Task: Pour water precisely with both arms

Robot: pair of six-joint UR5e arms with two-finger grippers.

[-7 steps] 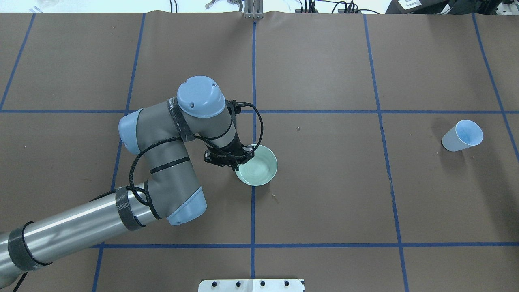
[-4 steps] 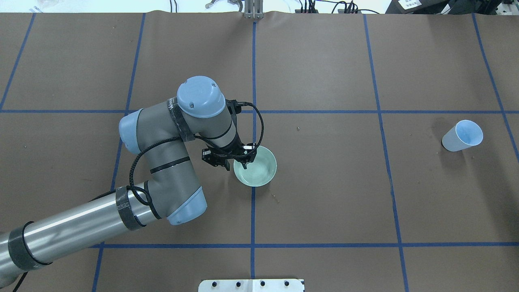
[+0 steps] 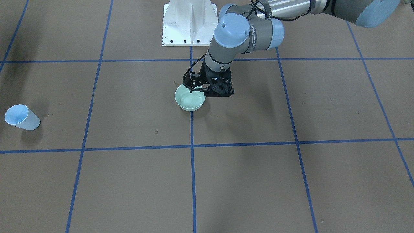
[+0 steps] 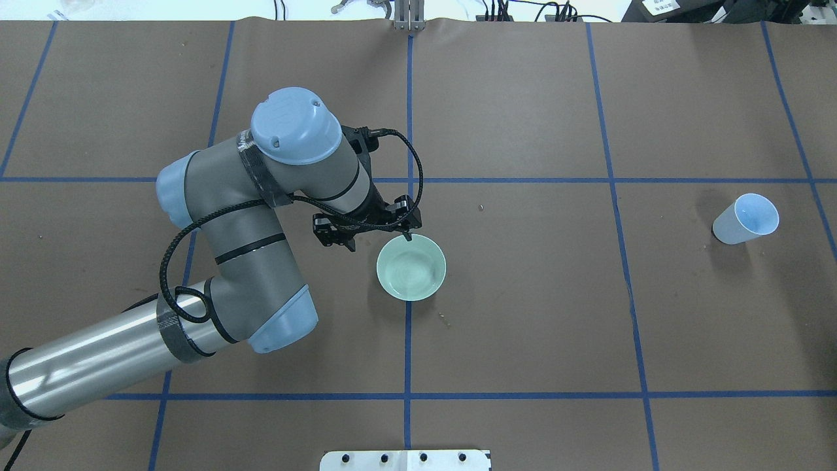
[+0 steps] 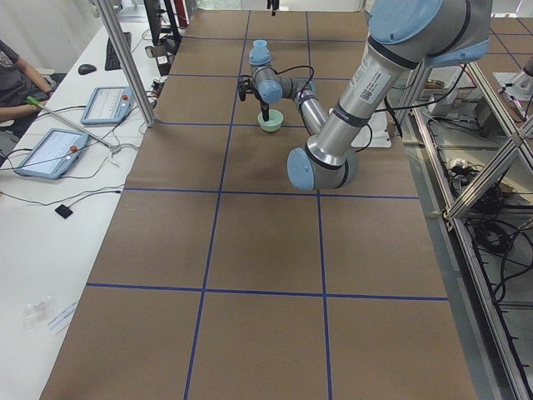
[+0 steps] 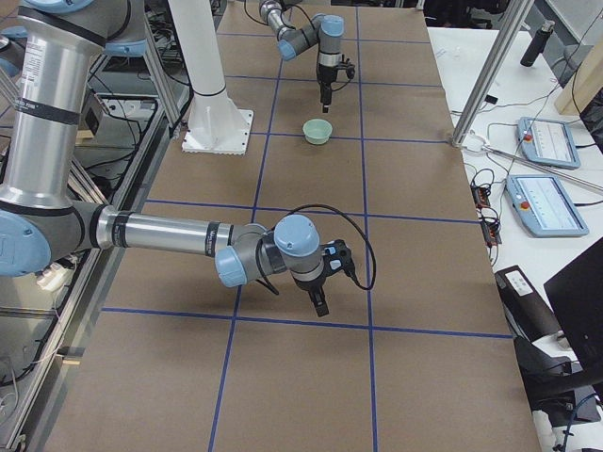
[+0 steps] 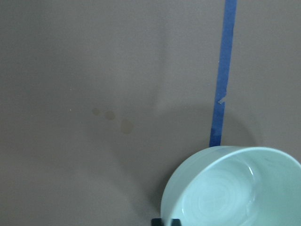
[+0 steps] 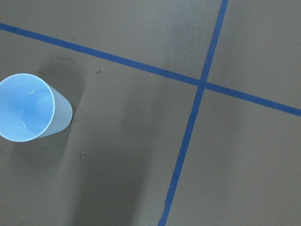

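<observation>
Hovering left claw (image 4: 379,242): is hanging open, empty, over the rim of the round pale-green glossy bowl (image 4: 412,271).
Right claw (image 6: 320,303): is pointing downward; spread cannot be told.

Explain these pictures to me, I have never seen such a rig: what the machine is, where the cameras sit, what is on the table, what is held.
Two robot arms work at a brown table. One camera looks down from behind the robot, one faces it, two watch from the table's ends, one rides on each wrist. The left arm reaches to a pale green bowl; the left gripper is open by its rim and holds nothing. The right arm shows only from a table end, so whether the right gripper is open cannot be told. Its wrist camera looks down on a light blue cup, far from the bowl. Any water is too faint to see.
</observation>
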